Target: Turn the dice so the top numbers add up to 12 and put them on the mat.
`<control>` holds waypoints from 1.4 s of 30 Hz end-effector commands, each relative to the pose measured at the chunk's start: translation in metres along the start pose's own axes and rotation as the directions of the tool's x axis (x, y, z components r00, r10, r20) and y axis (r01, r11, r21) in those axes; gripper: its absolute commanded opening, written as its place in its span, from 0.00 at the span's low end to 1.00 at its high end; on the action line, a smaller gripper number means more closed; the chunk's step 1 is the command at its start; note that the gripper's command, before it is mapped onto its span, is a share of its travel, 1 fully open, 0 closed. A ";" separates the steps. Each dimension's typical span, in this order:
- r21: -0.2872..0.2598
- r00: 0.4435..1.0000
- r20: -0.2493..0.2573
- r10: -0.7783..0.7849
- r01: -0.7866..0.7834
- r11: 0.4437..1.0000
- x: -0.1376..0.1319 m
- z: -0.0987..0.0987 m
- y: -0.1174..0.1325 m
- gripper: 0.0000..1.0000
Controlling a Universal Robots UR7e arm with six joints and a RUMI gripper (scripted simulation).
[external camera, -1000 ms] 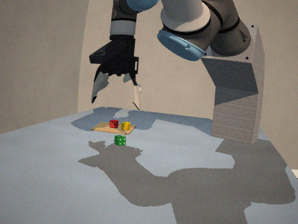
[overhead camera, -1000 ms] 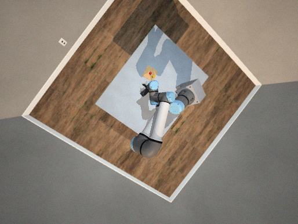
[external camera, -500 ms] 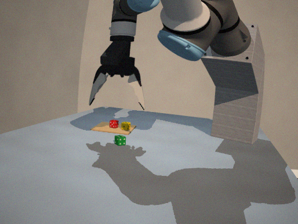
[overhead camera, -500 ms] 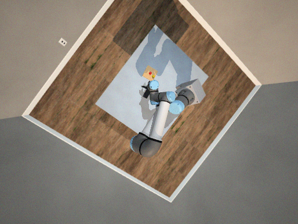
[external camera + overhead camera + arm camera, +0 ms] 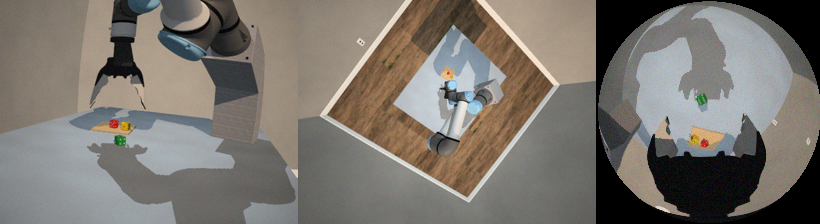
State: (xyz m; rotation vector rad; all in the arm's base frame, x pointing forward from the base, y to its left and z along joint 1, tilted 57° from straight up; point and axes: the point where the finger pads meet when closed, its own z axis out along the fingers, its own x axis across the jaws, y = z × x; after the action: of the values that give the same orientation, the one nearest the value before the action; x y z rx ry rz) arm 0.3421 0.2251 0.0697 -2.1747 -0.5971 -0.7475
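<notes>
A red die (image 5: 448, 73) (image 5: 113, 123) (image 5: 704, 143) and a yellow die (image 5: 451, 76) (image 5: 126, 126) (image 5: 695, 139) sit flat on the tan mat (image 5: 444, 69) (image 5: 100, 127) (image 5: 714, 135), side by side with a gap. A green die (image 5: 120, 140) (image 5: 701, 99) sits flat on the table off the mat, in front of it in the exterior view; the arm hides it in the top view. Its camera-facing side shows four pips. The top numbers are too small to read surely. My gripper (image 5: 117, 108) (image 5: 704, 115) is wide open and empty, pointing down high above the table.
The pale blue table (image 5: 414, 96) (image 5: 43, 174) (image 5: 756, 75) carries the mat and the green die. The arm's grey pedestal (image 5: 496, 90) (image 5: 236, 101) stands at the right in the exterior view. The arm's shadow falls across the table beside the green die.
</notes>
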 end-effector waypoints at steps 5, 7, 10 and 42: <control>0.016 0.980 -0.009 -0.199 0.199 0.980 -0.006 0.003 -0.001 1.00; 0.015 0.974 -0.010 -0.228 0.229 0.973 -0.006 0.003 -0.001 1.00; 0.015 0.964 -0.010 -0.267 0.267 0.963 -0.007 0.004 -0.001 1.00; 0.014 0.921 -0.012 -0.390 0.390 0.921 -0.010 0.005 0.000 1.00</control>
State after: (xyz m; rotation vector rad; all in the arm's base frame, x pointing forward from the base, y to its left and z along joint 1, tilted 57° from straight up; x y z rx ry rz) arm 0.3391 0.2251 0.0616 -2.0625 -1.0463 -0.9563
